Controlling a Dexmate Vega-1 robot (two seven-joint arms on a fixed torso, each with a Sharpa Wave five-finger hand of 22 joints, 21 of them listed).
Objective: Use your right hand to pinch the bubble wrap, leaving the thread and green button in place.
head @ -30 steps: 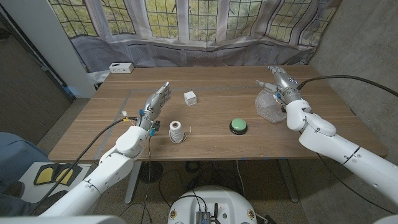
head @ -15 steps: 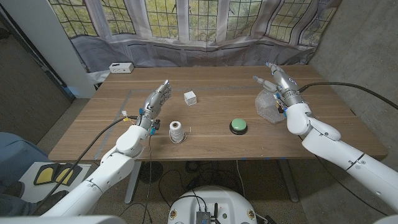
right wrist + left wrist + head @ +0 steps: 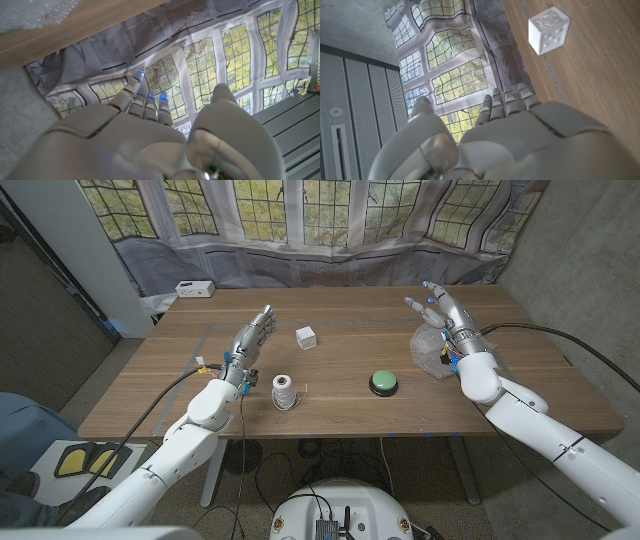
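Observation:
A crumpled clear piece of bubble wrap (image 3: 429, 352) lies on the table's right side, and a bit of it (image 3: 35, 10) shows in the right wrist view. My right hand (image 3: 442, 312) is raised over the wrap's far edge, fingers spread and empty. The green button (image 3: 383, 383) sits on its black base to the left of the wrap. A spool of white thread (image 3: 284, 392) stands nearer my left arm. My left hand (image 3: 252, 340) hovers open, fingers straight, near a white cube (image 3: 306, 336); the cube (image 3: 548, 29) shows past that hand (image 3: 500, 135) in the left wrist view.
A white box (image 3: 194, 289) sits at the far left corner of the wooden table (image 3: 340, 405). A curtain and windows stand behind the far edge. Bare wood lies between the button and the cube.
My right hand has risen a little higher above the bubble wrap, moving slightly toward the far edge. My left hand and the objects stay put.

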